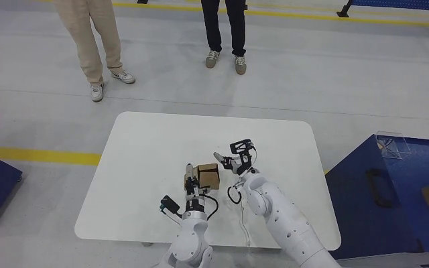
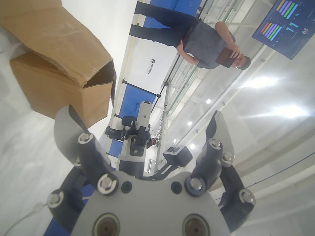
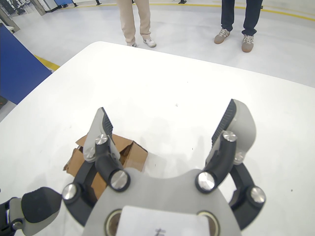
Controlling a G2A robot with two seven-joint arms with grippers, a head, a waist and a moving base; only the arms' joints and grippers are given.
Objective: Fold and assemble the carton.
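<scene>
On the near half of the white table (image 1: 147, 154), roughly midway across, the carton (image 1: 208, 176) stands between my 2 grippers. It is a small brown cardboard box resting on the tabletop, and its flaps are only partly folded. From my left wrist the carton (image 2: 56, 62) shows a dark gap at 1 corner where the panels do not meet. From my right wrist I look down on the carton (image 3: 133, 154) and into an opening between raised flaps. My left gripper (image 1: 191, 176) is just beside the carton's left side, jaws spread wide with nothing between them. 1 of its fingers overlaps the box's lower corner in my wrist view, and I cannot tell whether it touches the cardboard. My right gripper (image 1: 232, 154) hangs off the carton's far right corner, higher than the box and apart from it. Its jaws too are released and hold nothing, and bare tabletop lies beyond them.
</scene>
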